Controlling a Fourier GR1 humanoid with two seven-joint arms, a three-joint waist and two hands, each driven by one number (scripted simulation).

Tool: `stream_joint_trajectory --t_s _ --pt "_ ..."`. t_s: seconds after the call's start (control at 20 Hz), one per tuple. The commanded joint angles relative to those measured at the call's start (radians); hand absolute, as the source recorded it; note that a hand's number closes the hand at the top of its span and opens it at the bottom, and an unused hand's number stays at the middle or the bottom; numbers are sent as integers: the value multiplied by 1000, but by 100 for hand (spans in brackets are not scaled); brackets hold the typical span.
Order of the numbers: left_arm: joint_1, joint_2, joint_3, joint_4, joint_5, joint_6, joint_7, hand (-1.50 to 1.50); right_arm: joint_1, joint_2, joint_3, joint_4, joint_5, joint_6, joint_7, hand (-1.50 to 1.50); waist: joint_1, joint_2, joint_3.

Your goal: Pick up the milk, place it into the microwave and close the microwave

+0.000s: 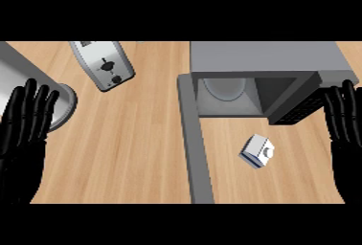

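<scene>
While the microwave stands with its door swung open, the milk lies on the surface just in front of its cavity, untouched. Left hand and right hand rest flat-fingered, holding nothing. Pick, placement and door closing all remain.

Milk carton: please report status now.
Left hand and right hand open, holding nothing. Milk carton on counter, before open microwave. Path looks clear.
</scene>
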Motion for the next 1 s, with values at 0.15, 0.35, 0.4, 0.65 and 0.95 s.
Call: stream_joint_trajectory --t_s 0.15,0.35,0.4,0.65,0.95 --pt "-28 -78 -71 -32 -128 105 22 -150 102 92 122 -84 229 -203 22 -150 -5 -8 -10" --pt "88 -110 -146 -97 -49 298 100 -150 173 94 251 -123 317 -298 49 -150 1 -11 -11" --pt "131 -111 -143 -111 -43 266 99 -150 207 94 326 -118 335 -383 28 -150 5 -11 -11" --pt "350 -112 -231 -209 -46 269 -34 -150 331 95 475 -193 438 -428 35 -150 6 -10 -11" --pt "589 -95 -299 -318 -15 208 -120 -150 369 95 669 -169 647 -605 86 -150 11 -12 -11"
